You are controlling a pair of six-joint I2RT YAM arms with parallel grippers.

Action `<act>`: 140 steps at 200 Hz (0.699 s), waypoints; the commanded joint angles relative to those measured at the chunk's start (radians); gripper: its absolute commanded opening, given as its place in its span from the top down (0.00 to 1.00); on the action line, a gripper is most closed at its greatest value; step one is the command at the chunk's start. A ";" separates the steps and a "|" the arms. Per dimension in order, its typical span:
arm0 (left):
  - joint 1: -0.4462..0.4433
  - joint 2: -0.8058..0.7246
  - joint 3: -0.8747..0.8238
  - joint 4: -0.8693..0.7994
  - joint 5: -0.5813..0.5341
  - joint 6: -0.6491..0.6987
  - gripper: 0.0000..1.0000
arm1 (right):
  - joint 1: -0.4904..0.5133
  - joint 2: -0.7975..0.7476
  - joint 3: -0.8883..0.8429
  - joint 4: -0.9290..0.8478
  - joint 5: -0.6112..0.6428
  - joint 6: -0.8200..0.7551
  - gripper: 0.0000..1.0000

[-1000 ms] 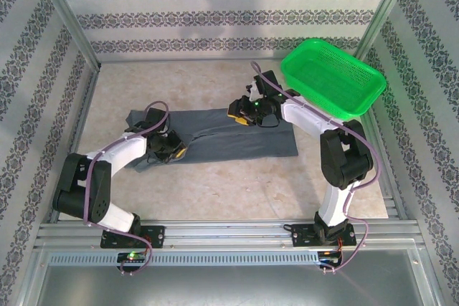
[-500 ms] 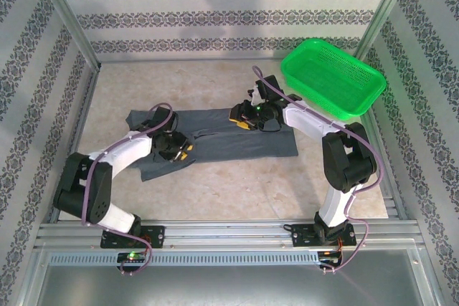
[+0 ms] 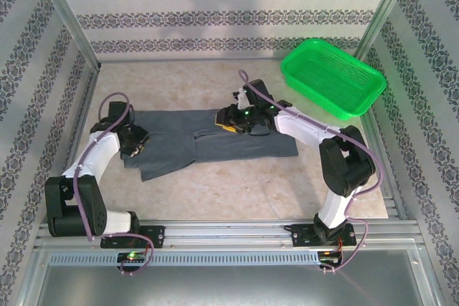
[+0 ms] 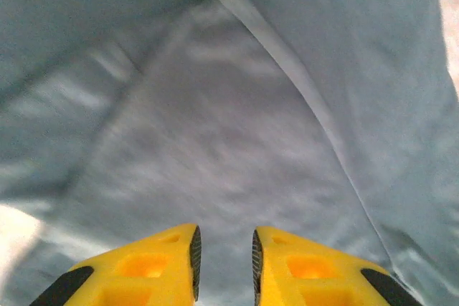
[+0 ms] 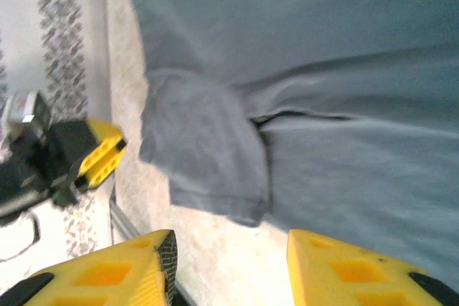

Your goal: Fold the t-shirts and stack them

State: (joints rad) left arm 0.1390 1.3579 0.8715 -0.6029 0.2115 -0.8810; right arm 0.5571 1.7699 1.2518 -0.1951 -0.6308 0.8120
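A dark slate-grey t-shirt (image 3: 237,145) lies spread across the middle of the table, with a folded flap hanging toward the front at its left part. My left gripper (image 3: 135,147) hovers at the shirt's left end. In the left wrist view its yellow fingers (image 4: 223,238) stand slightly apart over the grey fabric (image 4: 229,105), holding nothing. My right gripper (image 3: 222,120) is above the shirt's far edge near the middle. Its fingers (image 5: 229,238) are partly open over bare table beside a sleeve (image 5: 201,148).
A bright green mesh basket (image 3: 333,77) stands at the back right, partly over the table's edge. Metal frame posts and patterned walls close in the table on three sides. The left gripper (image 5: 100,159) appears at the left of the right wrist view.
My left gripper opened, let go of the fabric and swung from the front flap to the shirt's left end. My right gripper shifted a little left along the far edge.
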 commanded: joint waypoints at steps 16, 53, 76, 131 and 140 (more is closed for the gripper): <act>0.125 0.102 -0.021 0.067 0.060 0.304 0.71 | 0.071 -0.017 -0.025 0.133 -0.050 0.019 0.53; 0.143 0.203 -0.012 0.131 0.092 0.370 0.70 | 0.081 -0.006 -0.011 0.118 -0.050 0.020 0.53; 0.145 0.227 -0.029 0.159 0.100 0.381 0.70 | 0.077 -0.003 -0.005 0.106 -0.049 0.015 0.53; 0.145 0.212 -0.064 0.166 0.109 0.400 0.70 | 0.076 0.007 0.003 0.114 -0.047 0.025 0.53; 0.145 0.200 -0.067 0.163 0.111 0.402 0.70 | 0.075 0.009 0.007 0.112 -0.047 0.026 0.53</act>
State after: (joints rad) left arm 0.2707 1.5795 0.8257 -0.4545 0.3069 -0.5182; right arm 0.6384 1.7687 1.2388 -0.1020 -0.6678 0.8349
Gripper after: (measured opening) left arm 0.298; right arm 0.469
